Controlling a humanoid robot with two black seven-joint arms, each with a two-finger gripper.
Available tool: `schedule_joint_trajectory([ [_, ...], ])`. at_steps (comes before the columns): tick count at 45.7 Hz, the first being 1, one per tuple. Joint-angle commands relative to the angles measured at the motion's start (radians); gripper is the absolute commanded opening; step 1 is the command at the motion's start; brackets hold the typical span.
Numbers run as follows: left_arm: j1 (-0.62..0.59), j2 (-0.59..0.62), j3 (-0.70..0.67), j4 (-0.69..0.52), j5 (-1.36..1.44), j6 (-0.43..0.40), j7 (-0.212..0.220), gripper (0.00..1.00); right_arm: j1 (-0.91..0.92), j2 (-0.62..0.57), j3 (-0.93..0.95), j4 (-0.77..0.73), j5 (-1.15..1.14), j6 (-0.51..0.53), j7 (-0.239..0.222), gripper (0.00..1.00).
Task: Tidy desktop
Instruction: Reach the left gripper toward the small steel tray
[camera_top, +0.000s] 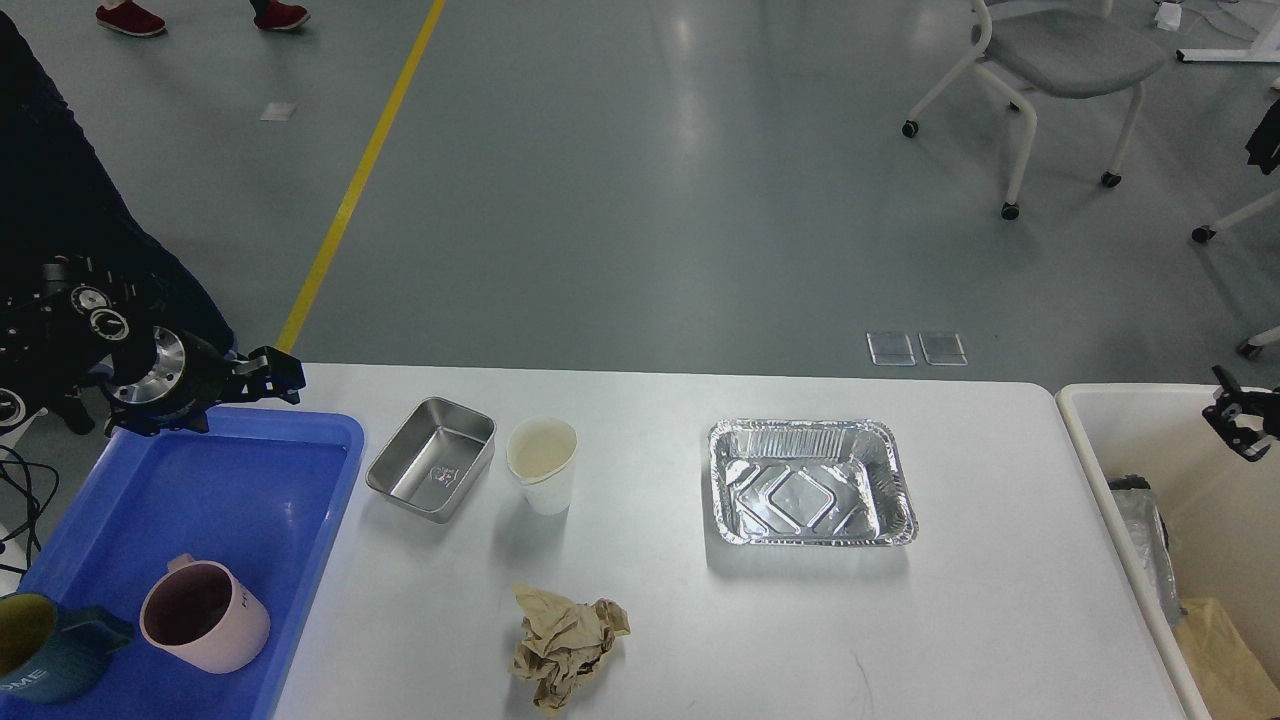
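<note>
Desk (1000, 600): the wide white top fills the lower view, blue tray (330, 500) over its left edge, cream bin (1080, 440) off its right edge.
Already tidied: pink mug (205, 628) and dark blue mug (45, 650) sit in the tray, near its front.
Left on the desk: steel pan (431, 472) just beside the tray, paper cup (542, 465) next to it, foil tray (810, 482) mid-right, crumpled paper (567, 645) by the front edge.
Progress: roughly a third done, I judge.
Left hand (285, 375): above the tray's far corner, holding nothing; finger gap, cannot tell.
Right hand (1235, 415): above the bin, holding nothing; finger gap, cannot tell.
</note>
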Motion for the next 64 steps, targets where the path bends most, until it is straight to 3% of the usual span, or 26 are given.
schedule_joint_trajectory([
  [1, -0.043, -0.048, 0.083, 0.041, 0.026, -0.017, -0.007, 0.97, -0.008, 0.000, 0.009, 0.000, 0.001, 0.002, 0.003, 1.00],
  [25, -0.035, -0.211, 0.126, 0.124, 0.024, -0.002, -0.004, 0.98, -0.057, -0.003, 0.050, 0.000, 0.001, 0.026, 0.001, 1.00],
  [47, 0.031, -0.253, 0.153, 0.127, 0.024, 0.127, -0.009, 0.97, -0.063, -0.006, 0.050, 0.000, 0.001, 0.026, 0.003, 1.00],
  [64, 0.065, -0.303, 0.153, 0.158, 0.021, 0.166, -0.007, 0.97, -0.063, -0.002, 0.050, 0.003, 0.001, 0.026, 0.001, 1.00],
])
